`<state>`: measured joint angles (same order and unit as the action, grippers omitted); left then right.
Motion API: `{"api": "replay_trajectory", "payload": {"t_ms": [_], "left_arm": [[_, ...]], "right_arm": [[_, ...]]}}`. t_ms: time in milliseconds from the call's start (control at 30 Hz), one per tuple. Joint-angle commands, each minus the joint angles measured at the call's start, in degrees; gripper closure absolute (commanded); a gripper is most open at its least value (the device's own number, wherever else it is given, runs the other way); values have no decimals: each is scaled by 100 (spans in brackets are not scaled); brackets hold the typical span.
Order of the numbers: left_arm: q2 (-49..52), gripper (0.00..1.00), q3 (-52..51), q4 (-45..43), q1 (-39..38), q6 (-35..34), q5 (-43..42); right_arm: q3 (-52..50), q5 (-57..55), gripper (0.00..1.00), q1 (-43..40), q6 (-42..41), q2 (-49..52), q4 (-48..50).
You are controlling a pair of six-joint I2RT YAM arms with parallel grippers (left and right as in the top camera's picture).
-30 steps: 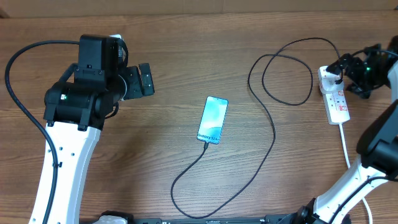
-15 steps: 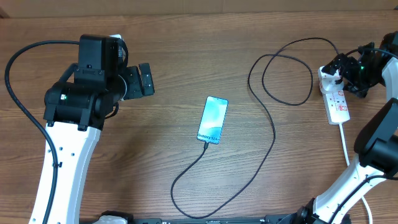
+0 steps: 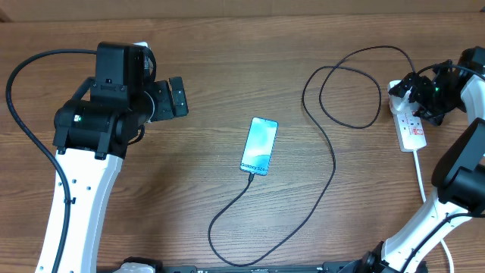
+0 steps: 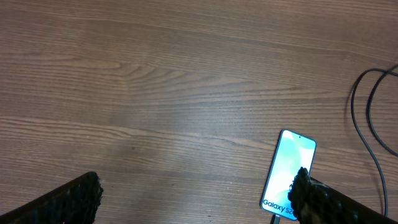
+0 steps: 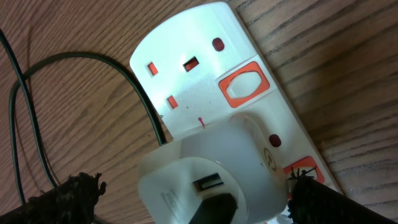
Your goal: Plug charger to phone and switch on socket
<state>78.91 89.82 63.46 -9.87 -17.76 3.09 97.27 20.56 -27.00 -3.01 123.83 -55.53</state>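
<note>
On your left, the black-and-white arm held its left gripper (image 3: 176, 96) above the bare brown wood-grain table (image 3: 227, 61), well apart from everything else, and its wrist view showed the two black fingertips (image 4: 74, 198) standing wide with nothing between them. Moving right, the slim rectangular smartphone with a dark edge and a light blue screen (image 3: 259, 145) lay flat near the middle of the table, tilted a little, its printed name at the near end; you could also see it at the lower right of the left wrist view (image 4: 289, 169). The long thin black charger cable (image 3: 331, 163) met the phone at its near short edge, and the connector looked seated, though it was too small for you to be sure. From there the cable ran down toward your side, swung back up to the right, made a loose loop and reached the far end of the white elongated power strip with red-marked switches (image 3: 411, 129) at the right edge. The strip's own thicker white cord (image 3: 421, 178) trailed toward you. In the right wrist view a white plug block (image 5: 205, 168) sat in the strip (image 5: 186, 37) with a dark connector in its face, next to an empty outlet and a red-rimmed white rocker switch (image 5: 244, 84); whether any switch was on could not be told. Your right gripper (image 3: 415, 92) hovered over that end with its jaws spread wide to either side of the block, holding nothing
</note>
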Motion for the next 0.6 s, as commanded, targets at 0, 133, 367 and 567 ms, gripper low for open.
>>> {"api": "replay_trajectory", "payload": {"t_ms": [0, 133, 367, 567], "left_arm": [[17, 0, 37, -4, 0, 107, 70], [17, 0, 39, -4, 0, 107, 70], [17, 0, 37, -4, 0, 107, 70], [17, 0, 39, -4, 0, 107, 70]], "right_arm": [[-59, 118, 0, 39, -39, 48, 13], [-59, 166, 0, 44, -39, 48, 17], [-332, 404, 0, 98, -39, 50, 225], [-446, 673, 0, 186, -35, 50, 114]]}}
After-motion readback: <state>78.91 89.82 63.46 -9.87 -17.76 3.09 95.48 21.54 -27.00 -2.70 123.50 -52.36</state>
